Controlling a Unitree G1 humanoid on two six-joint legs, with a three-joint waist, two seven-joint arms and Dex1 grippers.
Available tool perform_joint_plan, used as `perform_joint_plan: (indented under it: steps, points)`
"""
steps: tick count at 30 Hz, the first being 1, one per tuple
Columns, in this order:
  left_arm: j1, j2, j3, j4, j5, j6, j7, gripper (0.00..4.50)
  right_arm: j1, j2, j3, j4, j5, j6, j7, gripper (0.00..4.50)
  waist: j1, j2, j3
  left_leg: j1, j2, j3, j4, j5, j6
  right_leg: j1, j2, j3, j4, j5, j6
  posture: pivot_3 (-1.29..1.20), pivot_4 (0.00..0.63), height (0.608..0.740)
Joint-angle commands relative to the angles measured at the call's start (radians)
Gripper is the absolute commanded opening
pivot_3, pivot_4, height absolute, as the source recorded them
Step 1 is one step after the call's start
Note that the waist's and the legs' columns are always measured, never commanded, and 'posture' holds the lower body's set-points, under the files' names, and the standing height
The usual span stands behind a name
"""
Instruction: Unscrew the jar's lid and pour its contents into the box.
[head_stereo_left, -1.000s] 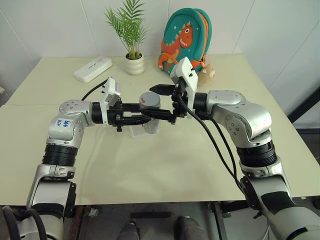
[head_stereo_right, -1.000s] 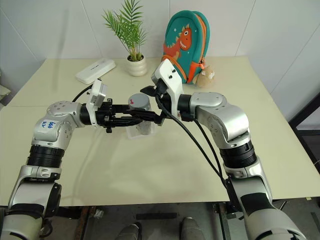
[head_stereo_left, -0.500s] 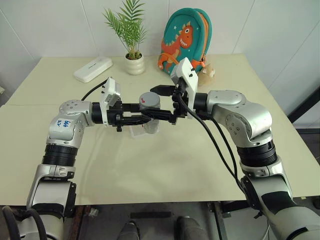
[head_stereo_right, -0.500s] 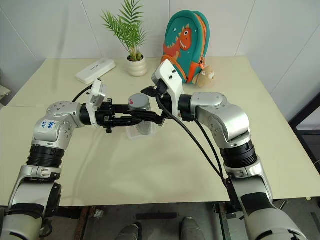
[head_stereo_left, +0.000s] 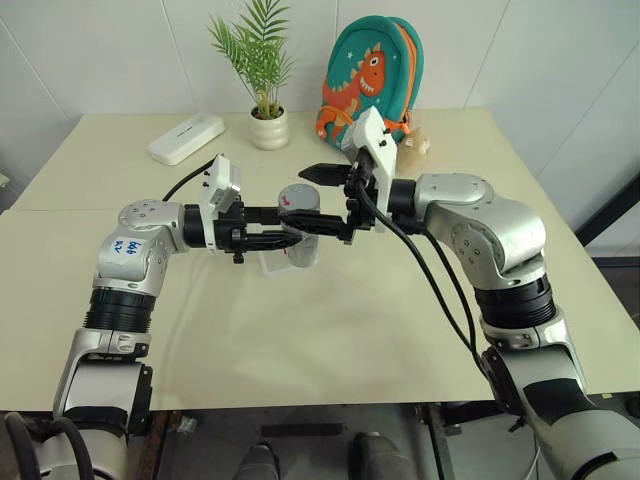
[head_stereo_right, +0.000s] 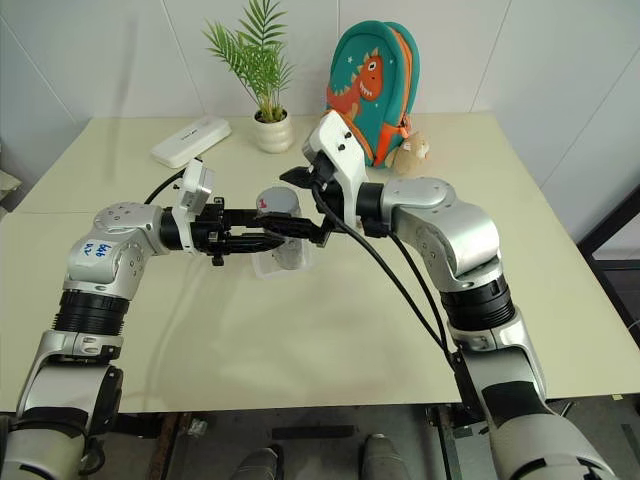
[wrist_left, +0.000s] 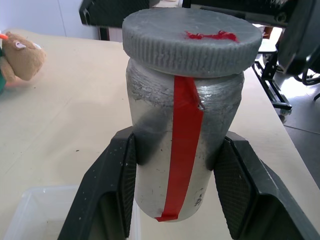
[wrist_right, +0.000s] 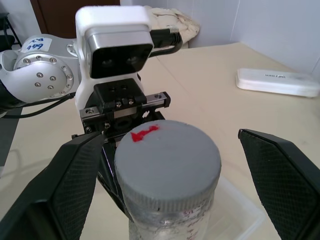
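left wrist view had the left gripper (wrist_left: 177, 195) clamped on the jar (wrist_left: 182, 150), one black finger on each side of the lower body, jar upright, red stripe facing the camera. lid (wrist_left: 192, 40) was on top of the jar, grey, ribbed edge, red mark on its top face, looked tilted a little off level on the neck. contents could not be made out through the cloudy wall. corner of the box (wrist_left: 30, 210) showed on the table below the jar.

right wrist view had the right gripper (wrist_right: 170, 170) spread wide, its two fingers well apart on either side of the lid, not touching it, holding nothing. white case (wrist_right: 277, 82) lay on the table further back.

left eye view showed both arms meeting over the middle of the table (head_stereo_left: 330, 330), left gripper pointing across from the left, right gripper from the right, jar held in the air between them. box sat on the table right under the jar, partly hidden by it. plant pot (head_stereo_left: 269, 128) stood at the back, white case to its left, dinosaur backpack (head_stereo_left: 365, 75) to its right with a small plush toy (head_stereo_left: 415, 145) beside it. all of those were well apart from the jar.
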Motion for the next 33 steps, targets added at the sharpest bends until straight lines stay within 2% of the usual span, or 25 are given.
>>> perform_joint_plan:
  steps: [1, 10, 11, 13, 14, 27, 31, 32, 33]
  points:
    - [-0.016, 0.006, 0.015, -0.015, 0.003, -0.018, 0.0, 1.86, -0.024, -0.006, -0.021, -0.007, 0.0, -0.028, 0.012, 4.5, 0.0, 0.0, 0.0, 0.0, 0.0, 0.0, 0.0, 0.0, 0.0, 0.0, 0.0, 0.0, 0.0, 0.0, 0.0, 0.0, 0.15, 0.74]
    - [-0.012, 0.006, 0.015, -0.021, 0.002, -0.019, 0.004, 1.86, -0.02, -0.012, -0.014, -0.011, 0.004, -0.021, 0.023, 4.5, 0.0, 0.0, 0.0, 0.0, 0.0, 0.0, 0.0, 0.0, 0.0, 0.0, 0.0, 0.0, 0.0, 0.0, 0.0, 0.0, 0.15, 0.74]
    - [-0.012, 0.005, 0.015, -0.022, 0.002, -0.019, 0.004, 1.86, -0.019, -0.012, -0.013, -0.013, 0.004, -0.02, 0.025, 4.12, 0.0, 0.0, 0.0, 0.0, 0.0, 0.0, 0.0, 0.0, 0.0, 0.0, 0.0, 0.0, 0.0, 0.0, 0.0, 0.0, 0.15, 0.74]
    - [-0.01, 0.005, 0.016, -0.024, 0.001, -0.019, 0.006, 1.86, -0.016, -0.013, -0.013, -0.019, 0.007, -0.015, 0.027, 3.93, 0.0, 0.0, 0.0, 0.0, 0.0, 0.0, 0.0, 0.0, 0.0, 0.0, 0.0, 0.0, 0.0, 0.0, 0.0, 0.0, 0.15, 0.74]
    - [-0.01, 0.005, 0.016, -0.025, 0.001, -0.019, 0.006, 1.86, -0.016, -0.013, -0.014, -0.021, 0.008, -0.013, 0.027, 3.61, 0.0, 0.0, 0.0, 0.0, 0.0, 0.0, 0.0, 0.0, 0.0, 0.0, 0.0, 0.0, 0.0, 0.0, 0.0, 0.0, 0.15, 0.74]
    - [-0.008, 0.004, 0.016, -0.03, 0.0, -0.022, 0.007, 1.86, -0.004, -0.02, -0.006, -0.038, 0.006, -0.004, 0.03, 3.61, 0.0, 0.0, 0.0, 0.0, 0.0, 0.0, 0.0, 0.0, 0.0, 0.0, 0.0, 0.0, 0.0, 0.0, 0.0, 0.0, 0.15, 0.74]
    - [-0.01, 0.004, 0.015, -0.029, 0.0, -0.024, 0.007, 1.86, 0.0, -0.02, -0.004, -0.042, 0.006, -0.001, 0.032, 3.02, 0.0, 0.0, 0.0, 0.0, 0.0, 0.0, 0.0, 0.0, 0.0, 0.0, 0.0, 0.0, 0.0, 0.0, 0.0, 0.0, 0.15, 0.74]
    - [-0.011, 0.004, 0.014, -0.028, 0.0, -0.025, 0.007, 1.86, 0.0, -0.019, -0.005, -0.042, 0.007, 0.001, 0.031, 2.71, 0.0, 0.0, 0.0, 0.0, 0.0, 0.0, 0.0, 0.0, 0.0, 0.0, 0.0, 0.0, 0.0, 0.0, 0.0, 0.0, 0.15, 0.74]
    - [-0.011, 0.004, 0.014, -0.027, 0.0, -0.025, 0.007, 1.86, -0.001, -0.019, -0.005, -0.042, 0.006, 0.0, 0.032, 2.71, 0.0, 0.0, 0.0, 0.0, 0.0, 0.0, 0.0, 0.0, 0.0, 0.0, 0.0, 0.0, 0.0, 0.0, 0.0, 0.0, 0.15, 0.74]
